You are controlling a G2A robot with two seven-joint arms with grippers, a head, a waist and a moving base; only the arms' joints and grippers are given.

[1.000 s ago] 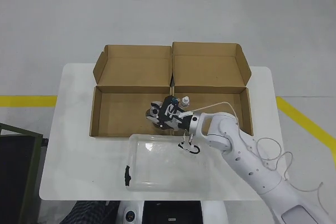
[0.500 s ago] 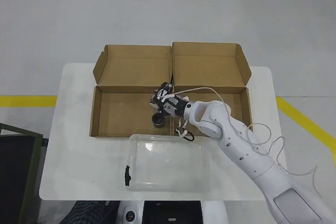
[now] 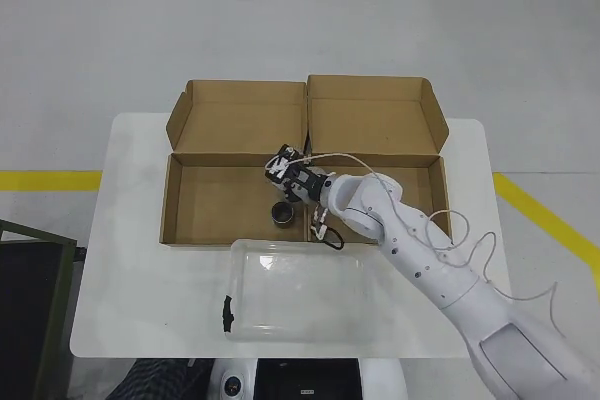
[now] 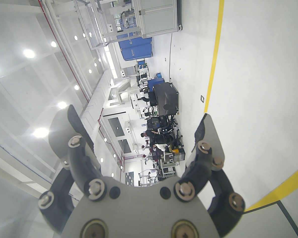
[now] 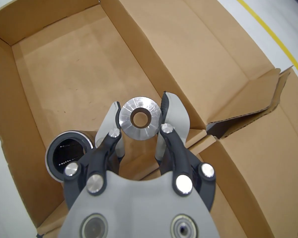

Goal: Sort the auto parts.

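My right gripper (image 5: 141, 103) is shut on a silver metal ring (image 5: 150, 111) with a round hole through its middle. In the top view the right gripper (image 3: 284, 169) hangs over the far right corner of the left cardboard box (image 3: 215, 205). A dark cylindrical bearing (image 5: 65, 153) with a metal rim lies on that box's floor just beside the gripper, also seen from above as the bearing (image 3: 281, 212). My left gripper (image 4: 139, 115) is open with nothing between its fingers, pointing out at the hall.
A second cardboard box (image 3: 375, 125) stands to the right of the first, both with lids folded back. A clear plastic bin (image 3: 300, 295) sits at the table's near side with a small black part (image 3: 226, 314) at its left end.
The right arm has swung toward the far side of the left box with the ring held. The bearing on the box floor, covered by the gripper a second ago, now lies in the open.
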